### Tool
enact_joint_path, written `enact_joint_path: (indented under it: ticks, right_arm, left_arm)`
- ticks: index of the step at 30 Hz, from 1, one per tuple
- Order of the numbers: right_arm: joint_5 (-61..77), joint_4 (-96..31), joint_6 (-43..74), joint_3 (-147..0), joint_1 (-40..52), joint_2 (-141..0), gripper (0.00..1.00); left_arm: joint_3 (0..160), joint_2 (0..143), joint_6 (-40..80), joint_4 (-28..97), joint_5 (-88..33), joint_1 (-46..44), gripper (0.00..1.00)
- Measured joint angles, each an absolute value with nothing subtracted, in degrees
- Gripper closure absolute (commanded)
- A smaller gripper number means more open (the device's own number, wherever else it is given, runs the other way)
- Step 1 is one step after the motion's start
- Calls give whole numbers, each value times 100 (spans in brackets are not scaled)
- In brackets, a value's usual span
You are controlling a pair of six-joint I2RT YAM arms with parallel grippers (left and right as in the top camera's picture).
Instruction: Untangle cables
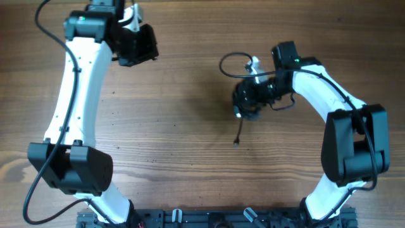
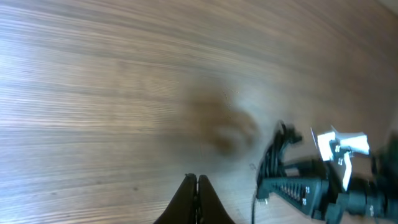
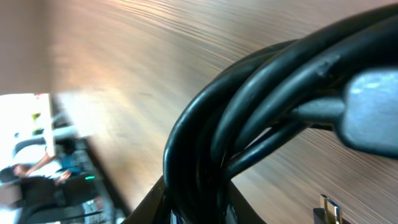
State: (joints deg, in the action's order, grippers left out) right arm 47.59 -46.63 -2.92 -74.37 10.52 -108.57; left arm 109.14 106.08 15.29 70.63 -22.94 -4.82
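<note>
Two cables [image 1: 242, 104]: bunched in a tight black coil right of the table's middle; one loose tail ending in a small plug [image 1: 236, 144] is laid toward the near side.
Right gripper [image 1: 253, 95]: set narrow on the coil. In the wrist view the gap between its fingers is filled by the cords, so the bundle is judged to be pinched.
Left gripper [image 2: 197, 190]: fingers pressed together on nothing, held over bare wooden table [image 2: 93, 93], well apart from the coil.
Handling: light, limp, smooth-jacketed cords are expected (no shape of their own is held). Strands may slide through a loose pinch, and the knot is likely to be tightened by a pull on the whole coil.
Where to take hold: the free tail just behind the plug is judged best for the left gripper, so that a single strand is drawn out while the coil is anchored by the right.
</note>
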Motion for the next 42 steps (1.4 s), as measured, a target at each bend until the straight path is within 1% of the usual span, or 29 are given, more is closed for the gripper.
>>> enact_joint_path:
  ticks: [1, 2, 3, 5, 8, 10, 15, 17, 20, 26, 31, 34, 35, 36, 37, 39, 42]
  right_arm:
    - [4976, -4654, -314, -7526, 1094, -10742, 96]
    - [5321, -4644, -362, -7605, 1111, -10530, 96]
    - [5730, -4637, -449, -7673, 1111, -10202, 96]
    - [6045, -4641, -534, -7708, 1107, -9942, 96]
    - [6604, -4757, -598, -7723, 1107, -9393, 96]
    - [6794, -4768, -613, -7730, 1107, -9277, 96]
    - [6904, -4888, -613, -7730, 1107, -9258, 96]
    - [6904, -4886, -613, -7730, 1107, -9258, 96]
    - [6904, -4860, -613, -7730, 1107, -9258, 96]
    - [6897, -4724, -607, -7730, 1111, -9258, 95]
    - [6893, -4565, -480, -7728, 1111, -9258, 95]
    - [6766, -4056, -226, -7717, 1111, -9258, 95]
    - [6740, -3839, -121, -7717, 1109, -9258, 95]
    - [6744, -3577, 49, -7719, 1105, -9255, 95]
    - [6748, -3411, 193, -7730, 1105, -9253, 95]
    - [6624, -2967, 607, -7743, 1111, -9240, 95]
    - [6270, -2812, 1100, -7752, 1050, -9212, 96]
  left_arm:
    - [10914, 10608, 1372, 7094, -2499, -429, 87]
    - [10914, 10608, 1081, 7146, -2956, -381, 75]
    - [10914, 10608, 751, 7170, -3509, -379, 67]
    - [10914, 10608, 456, 7094, -4195, -436, 55]
    - [10914, 10608, 248, 6676, -5100, -694, 49]
    - [10914, 10608, 215, 6445, -5347, -954, 48]
    - [10914, 10608, 274, 5937, -5524, -1802, 54]
    - [10914, 10608, 668, 5721, -5179, -2123, 60]
    - [10914, 10608, 1197, 5505, -4639, -2307, 67]
    - [10916, 10619, 1518, 5695, -3903, -2405, 67]
    - [10925, 10726, 1544, 6012, -3642, -2405, 66]
    - [10927, 10836, 1734, 6156, -3605, -2405, 67]
    - [10927, 10857, 1813, 6169, -3632, -2405, 73]
    - [10927, 10875, 1857, 6180, -3658, -2405, 92]
    - [10925, 10903, 1916, 6173, -3760, -2414, 96]
    - [10925, 10921, 1992, 6204, -3957, -2421, 96]
    - [10925, 10921, 2008, 6239, -4058, -2482, 96]
